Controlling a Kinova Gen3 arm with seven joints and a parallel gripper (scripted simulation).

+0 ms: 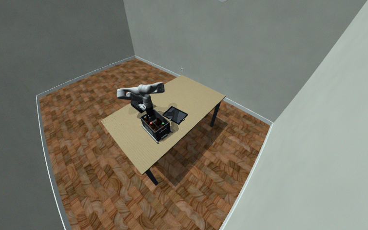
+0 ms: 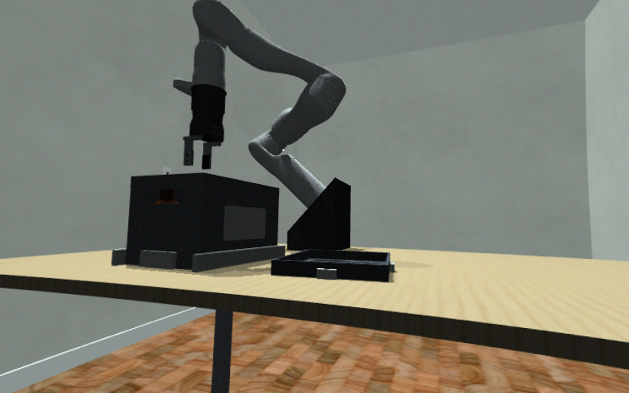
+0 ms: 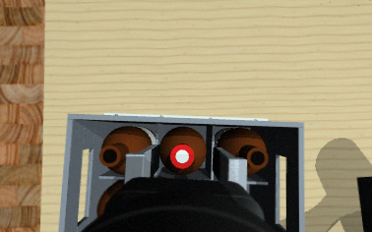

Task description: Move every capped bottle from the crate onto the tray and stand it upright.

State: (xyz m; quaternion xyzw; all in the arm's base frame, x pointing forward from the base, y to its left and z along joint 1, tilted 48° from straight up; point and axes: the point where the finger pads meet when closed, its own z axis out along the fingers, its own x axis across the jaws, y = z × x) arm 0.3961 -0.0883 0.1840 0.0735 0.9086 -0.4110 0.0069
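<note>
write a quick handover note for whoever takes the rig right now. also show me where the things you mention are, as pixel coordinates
Gripper (image 2: 197, 166) (image 3: 186, 157): open, holding nothing, above the crate (image 2: 166, 224) (image 3: 297, 125).
In the crate: a bottle with a red and white cap (image 3: 182, 156) between two open bottles (image 3: 110, 156) (image 3: 257, 157); a green spot (image 1: 163, 123) may be another cap.
Tray (image 1: 174, 115) (image 2: 297, 270): beside the crate, no bottle on it.
Done: no bottle moved onto the tray.
Left: all capped bottles; open ones stay.
</note>
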